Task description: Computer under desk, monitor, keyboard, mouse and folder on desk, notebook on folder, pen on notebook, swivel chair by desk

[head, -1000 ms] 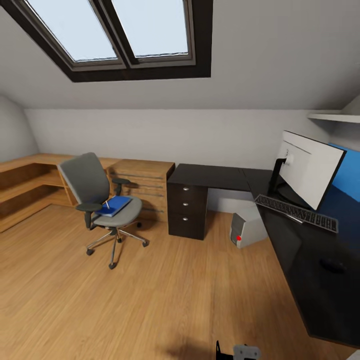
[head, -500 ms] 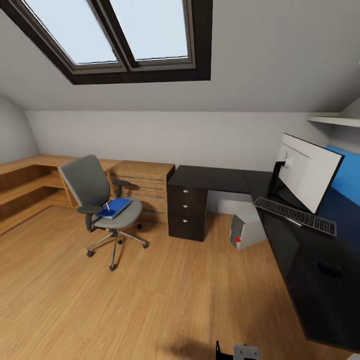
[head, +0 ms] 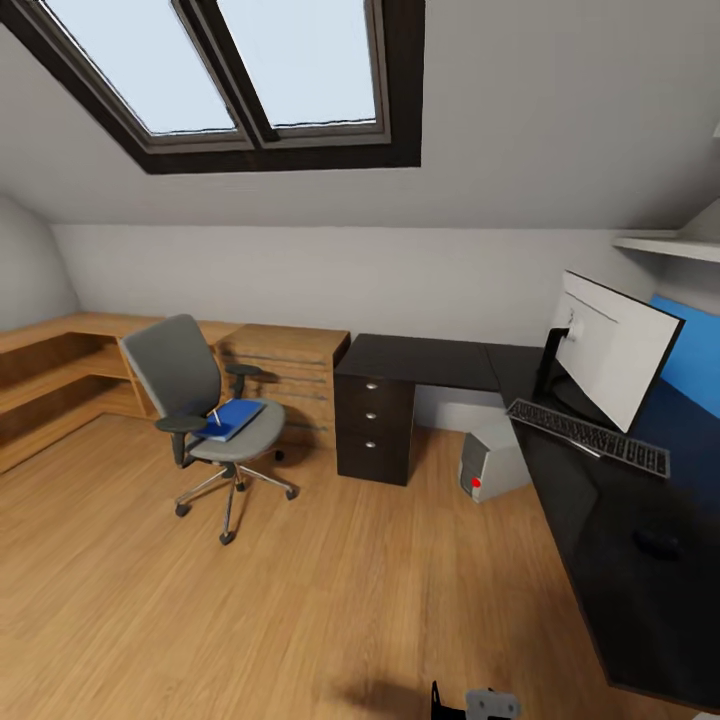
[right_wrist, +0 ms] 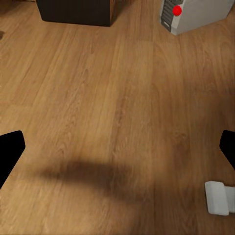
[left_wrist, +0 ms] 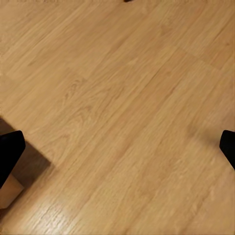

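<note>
The grey swivel chair (head: 190, 400) stands on the wood floor, left of the desk. On its seat lies a blue folder and notebook stack (head: 231, 417) with a pen (head: 215, 412) on top. The black L-shaped desk (head: 430, 358) runs along the back wall and down the right side. It carries the white monitor (head: 612, 350), the dark keyboard (head: 588, 437) in front of it, and a black mouse (head: 660, 545) nearer to me. The grey computer (head: 494, 458) (right_wrist: 196, 14) sits on the floor under the desk. My left gripper (left_wrist: 117, 152) and right gripper (right_wrist: 117, 149) hang open over bare floor.
A black drawer unit (head: 375, 425) (right_wrist: 76, 12) supports the desk's left end. A wooden dresser (head: 285, 365) and low wooden shelving (head: 55, 365) line the back left. A skylight (head: 220, 70) sits in the sloped ceiling. Open floor lies between me and the chair.
The whole head view has shifted a little, so the camera has moved; chair, desk and the things on them stay where they were.
</note>
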You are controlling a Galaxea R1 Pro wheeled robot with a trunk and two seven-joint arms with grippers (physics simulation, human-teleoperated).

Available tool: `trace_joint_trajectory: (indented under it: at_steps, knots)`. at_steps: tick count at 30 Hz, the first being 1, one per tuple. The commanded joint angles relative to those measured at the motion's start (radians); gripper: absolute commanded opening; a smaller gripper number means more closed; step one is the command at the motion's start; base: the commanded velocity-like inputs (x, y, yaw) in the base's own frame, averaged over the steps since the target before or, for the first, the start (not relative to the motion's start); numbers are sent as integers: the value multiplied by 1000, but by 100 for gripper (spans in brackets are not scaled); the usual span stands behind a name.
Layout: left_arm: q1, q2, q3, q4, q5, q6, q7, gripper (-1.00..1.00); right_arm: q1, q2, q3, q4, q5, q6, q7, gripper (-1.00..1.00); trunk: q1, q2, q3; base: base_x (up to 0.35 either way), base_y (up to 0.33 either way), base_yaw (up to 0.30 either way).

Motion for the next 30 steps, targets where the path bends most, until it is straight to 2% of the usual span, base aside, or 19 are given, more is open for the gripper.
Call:
trace_joint_trajectory:
  at_steps: [1,30]
  knots:
    - [-1,1,-6,0,10,-6,6,100,-1,0,-6,2,11,-3,-6,100,-4,7,2,0,0,0]
    - [-1,1,-7,0,10,-6,6,100,-1,0,-6,2,11,-4,-5,100,-115,210,133,0,0,0]
